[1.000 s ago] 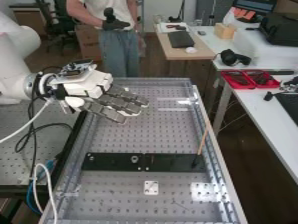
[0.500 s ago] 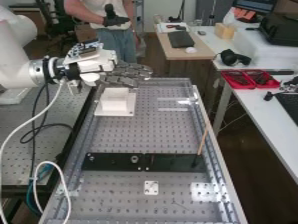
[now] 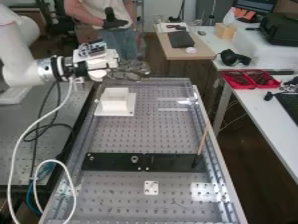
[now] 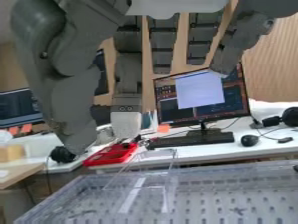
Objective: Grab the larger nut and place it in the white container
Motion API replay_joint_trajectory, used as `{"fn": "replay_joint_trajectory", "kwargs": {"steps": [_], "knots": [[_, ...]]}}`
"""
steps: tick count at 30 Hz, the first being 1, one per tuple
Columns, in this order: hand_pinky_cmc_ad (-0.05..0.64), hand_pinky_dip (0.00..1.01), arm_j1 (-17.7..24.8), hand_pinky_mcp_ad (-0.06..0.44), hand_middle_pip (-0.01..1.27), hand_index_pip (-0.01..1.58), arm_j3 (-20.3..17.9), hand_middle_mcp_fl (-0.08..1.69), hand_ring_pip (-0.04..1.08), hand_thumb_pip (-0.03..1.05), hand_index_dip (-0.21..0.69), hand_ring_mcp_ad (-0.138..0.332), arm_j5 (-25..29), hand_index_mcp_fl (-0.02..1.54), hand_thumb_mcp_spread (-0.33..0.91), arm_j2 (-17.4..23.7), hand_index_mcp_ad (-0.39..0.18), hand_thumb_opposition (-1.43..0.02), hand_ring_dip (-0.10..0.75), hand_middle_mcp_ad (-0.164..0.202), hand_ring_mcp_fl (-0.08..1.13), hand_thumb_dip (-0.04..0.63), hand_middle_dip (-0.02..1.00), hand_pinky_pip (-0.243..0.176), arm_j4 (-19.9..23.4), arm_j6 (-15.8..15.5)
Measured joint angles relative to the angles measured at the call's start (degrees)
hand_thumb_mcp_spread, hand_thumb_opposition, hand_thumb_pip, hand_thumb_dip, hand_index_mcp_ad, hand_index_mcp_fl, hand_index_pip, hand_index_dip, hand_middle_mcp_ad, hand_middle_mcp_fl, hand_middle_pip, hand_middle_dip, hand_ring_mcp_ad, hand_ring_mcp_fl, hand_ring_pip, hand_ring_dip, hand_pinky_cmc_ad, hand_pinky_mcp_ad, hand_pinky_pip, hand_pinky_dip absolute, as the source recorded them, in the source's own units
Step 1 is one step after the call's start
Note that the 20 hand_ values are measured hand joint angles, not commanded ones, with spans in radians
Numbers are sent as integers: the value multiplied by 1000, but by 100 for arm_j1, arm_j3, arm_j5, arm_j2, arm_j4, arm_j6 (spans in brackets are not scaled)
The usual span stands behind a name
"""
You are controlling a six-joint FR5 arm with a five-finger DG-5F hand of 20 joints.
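Observation:
My hand (image 3: 128, 70) is raised over the bench's far left end, above and behind the white container, its fingers straight and relaxed. In the wrist view the hand (image 4: 126, 85) shows extended fingers with nothing between them. The white container (image 3: 116, 103), a square box on a flat white base, stands upright at the far left of the bench; I cannot make out what lies inside. On the black bar (image 3: 169, 161) the smaller nut (image 3: 91, 158) sits near the left end and the bearing (image 3: 134, 159) stands farther right.
A thin wooden stick (image 3: 203, 142) rises from the bar's right end. Clear plastic pieces (image 3: 173, 109) lie at the bench's far right, and a small white plate (image 3: 151, 188) lies in front of the bar. Red trays (image 3: 243, 80) rest on the side table.
The hand has drawn back from over the white container, which it covered a second ago. Its fingers now extend more levelly. The parts on the bar have not moved.

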Motion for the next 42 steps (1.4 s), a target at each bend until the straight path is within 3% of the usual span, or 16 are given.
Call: {"fn": "replay_joint_trajectory", "kwargs": {"steps": [20, 28, 33, 35, 36, 37, 39, 42], "knots": [[332, 468, 487, 171, 126, 1545, -217, 120, 143, 576, 152, 166, 34, 572, 389, -563, -31, -841, 80, 75, 0, 222, 173, -91, 439, 110], [332, 468, 718, 171, 126, 1541, -322, 120, 143, 576, 147, 166, 471, 572, 389, -966, -31, -841, 80, 75, 0, 222, 173, -91, 840, 181], [332, 476, 839, 173, 126, 1541, -391, 120, 157, 579, 140, 166, 734, 569, 380, -1027, -31, -841, 80, 75, 2, 222, 169, -91, 852, 196], [332, 496, 891, 173, 126, 1539, -398, 101, 168, 593, 131, 166, 848, 506, 379, -1024, -37, -841, 80, 75, 3, 218, 171, -91, 754, 202], [332, 525, 913, 169, 122, 1548, -401, 99, 180, 712, 133, 164, 891, 468, 393, -1018, -61, -859, 77, 77, 3, 236, 162, -91, 719, 205], [332, 539, 934, 173, 126, 1567, -407, 93, 201, 759, 126, 166, 940, 417, 384, -1003, -73, -859, 77, 77, 3, 234, 168, -91, 681, 208], [332, 586, 958, 183, 122, 1562, -417, 75, 209, 764, 99, 166, 1001, 309, 389, -966, -105, -855, 73, 77, 5, 241, 152, -91, 625, 212], [332, 656, 983, 201, 122, 1557, -428, 37, 244, 806, 63, 166, 1084, 152, 353, -855, -108, -852, 45, 75, 0, 241, 136, -93, 485, 211]]}}
